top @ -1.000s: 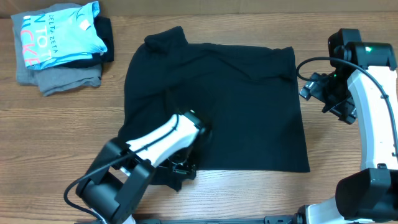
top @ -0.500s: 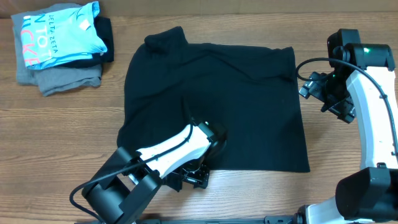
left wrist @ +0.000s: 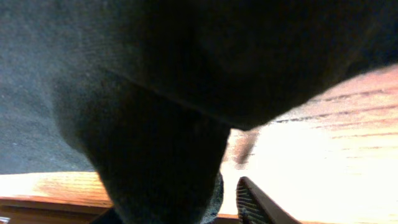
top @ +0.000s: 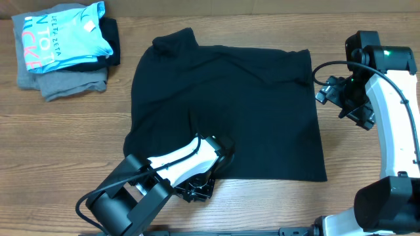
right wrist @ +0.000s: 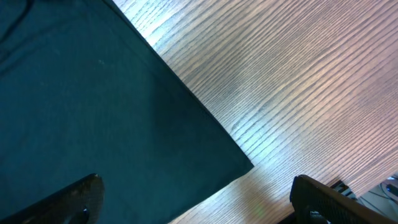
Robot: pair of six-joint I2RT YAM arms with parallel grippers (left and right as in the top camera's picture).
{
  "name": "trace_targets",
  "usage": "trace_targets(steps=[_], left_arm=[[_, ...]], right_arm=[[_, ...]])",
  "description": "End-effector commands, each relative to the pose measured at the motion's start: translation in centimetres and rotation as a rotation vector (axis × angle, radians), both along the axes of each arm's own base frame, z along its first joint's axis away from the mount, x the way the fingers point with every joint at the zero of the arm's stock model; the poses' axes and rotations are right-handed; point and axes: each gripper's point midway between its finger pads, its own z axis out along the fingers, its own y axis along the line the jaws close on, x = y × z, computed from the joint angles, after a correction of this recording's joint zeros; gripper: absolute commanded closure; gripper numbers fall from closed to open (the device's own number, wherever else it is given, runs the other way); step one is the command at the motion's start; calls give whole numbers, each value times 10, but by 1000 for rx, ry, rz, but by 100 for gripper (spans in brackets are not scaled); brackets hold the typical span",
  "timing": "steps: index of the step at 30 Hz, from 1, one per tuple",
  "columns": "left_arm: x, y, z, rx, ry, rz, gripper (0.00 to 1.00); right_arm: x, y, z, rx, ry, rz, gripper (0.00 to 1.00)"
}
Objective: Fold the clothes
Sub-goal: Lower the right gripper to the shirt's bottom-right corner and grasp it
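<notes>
The clothes [top: 223,98], a black T-shirt, lie spread flat on the wooden table, collar to the far left. My left gripper [top: 195,190] sits at the shirt's near hem. In the left wrist view a thick fold of the clothes [left wrist: 155,93] hangs between the jaws and hides one finger. A thin bright gap shows beside the other finger [left wrist: 255,208]. My right gripper [top: 331,92] hovers open by the shirt's right edge. In the right wrist view the gripper [right wrist: 199,205] is clear of the clothes [right wrist: 93,93], touching nothing.
A stack of folded garments lies at the far left corner, a light-blue shirt [top: 65,33] on top of a grey one [top: 65,82]. Bare wood [top: 367,164] runs along the shirt's right side, under the right arm.
The left arm slid along the near hem to the right, then drew back a little toward the table's near edge, and its jaws narrowed around the fold. The right arm stayed still.
</notes>
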Motion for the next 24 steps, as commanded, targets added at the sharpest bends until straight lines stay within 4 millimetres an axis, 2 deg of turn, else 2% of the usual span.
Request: trace_targets(steps=[1, 3, 8, 12, 14, 15, 16, 17, 19, 20, 24], left_arm=[[0, 1, 4, -13, -9, 13, 76], [0, 2, 5, -6, -8, 11, 96], [1, 17, 20, 80, -2, 1, 96], [15, 37, 55, 233, -44, 30, 96], [24, 34, 71, 233, -56, 27, 95], [28, 30, 75, 218, -63, 28, 91], [33, 25, 78, 191, -69, 19, 77], [36, 20, 79, 163, -72, 6, 68], [39, 10, 77, 104, -65, -19, 50], [39, 5, 75, 78, -60, -23, 44], [44, -15, 66, -43, -60, -65, 44]], right_arm=[[1, -2, 0, -7, -5, -10, 0], [2, -2, 0, -7, -10, -10, 0], [5, -2, 0, -8, -21, -10, 0], [6, -2, 0, -7, -27, -10, 0], [6, -2, 0, -7, -27, -10, 0], [6, -1, 0, -2, -28, -10, 0], [7, 0, -1, 7, -29, -9, 0], [7, 2, -1, 15, -30, -9, 0], [6, 2, -1, 16, -28, -9, 0], [6, 2, -1, 16, -27, -9, 0], [6, 2, -1, 16, -24, -9, 0]])
